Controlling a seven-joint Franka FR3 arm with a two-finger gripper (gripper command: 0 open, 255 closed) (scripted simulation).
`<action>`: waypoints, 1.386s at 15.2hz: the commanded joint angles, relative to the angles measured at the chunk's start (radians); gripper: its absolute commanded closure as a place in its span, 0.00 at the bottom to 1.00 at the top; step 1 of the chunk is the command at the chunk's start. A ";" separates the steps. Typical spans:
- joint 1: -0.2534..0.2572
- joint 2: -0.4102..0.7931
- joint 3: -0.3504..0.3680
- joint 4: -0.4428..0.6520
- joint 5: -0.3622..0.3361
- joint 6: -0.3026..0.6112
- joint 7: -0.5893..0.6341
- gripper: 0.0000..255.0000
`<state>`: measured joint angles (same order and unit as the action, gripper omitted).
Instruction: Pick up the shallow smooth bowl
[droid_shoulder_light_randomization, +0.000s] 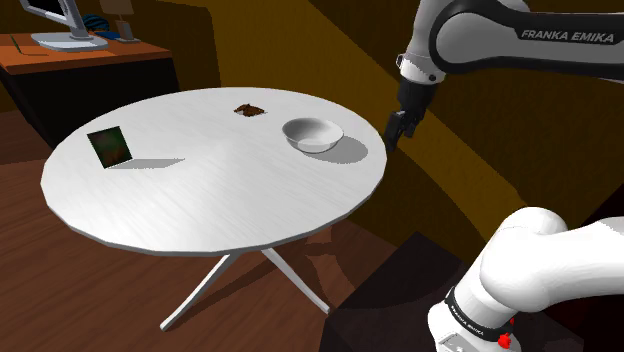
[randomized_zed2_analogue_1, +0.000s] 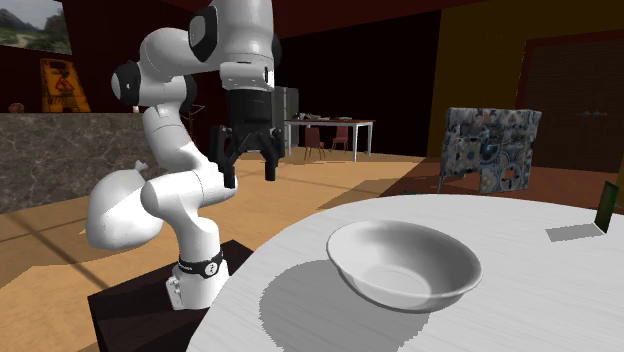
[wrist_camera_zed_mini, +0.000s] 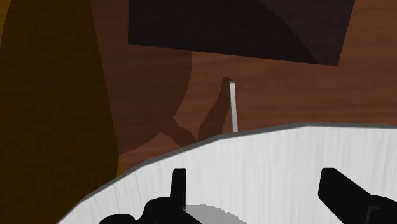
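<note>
Bowl (droid_shoulder_light_randomization: 313, 134) was sitting upright on the round white table (droid_shoulder_light_randomization: 200, 210), plain white and shallow, over on the shoulder view's right part of the top and pretty close to the rim on the arm's side. Nothing inside it as far as I could see, and its shadow fell toward the edge. In the second exterior view the bowl (randomized_zed2_analogue_1: 405, 265) was right up front on the table (randomized_zed2_analogue_1: 560, 300), with the arm standing behind it. The black gripper (droid_shoulder_light_randomization: 398, 128) hung in the air at the shoulder view's right of the bowl, about over the table's rim, well clear of the bowl and touching nothing. Its jaws were spread wide with nothing between them, easy to see on the gripper (randomized_zed2_analogue_1: 249, 172) from the front and again on the gripper (wrist_camera_zed_mini: 254, 181) from the wrist, where the table (wrist_camera_zed_mini: 267, 159) edge curved past the fingers with one grey table leg (wrist_camera_zed_mini: 233, 105) and brown wooden floor (wrist_camera_zed_mini: 153, 95) beyond it. Further across the top stood a small green card (droid_shoulder_light_randomization: 109, 146), and a little brown bit (droid_shoulder_light_randomization: 248, 110) lay near the far side.
</note>
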<state>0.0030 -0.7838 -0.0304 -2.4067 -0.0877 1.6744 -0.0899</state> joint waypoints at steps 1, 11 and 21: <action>0.000 0.000 0.000 0.000 0.000 0.000 0.000 0.00; 0.023 0.347 0.189 0.185 -0.154 0.176 0.097 0.00; 0.041 0.727 0.360 0.467 -0.454 0.194 0.251 0.00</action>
<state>0.0408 -0.1057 0.3156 -1.9768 -0.5001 1.8699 0.1447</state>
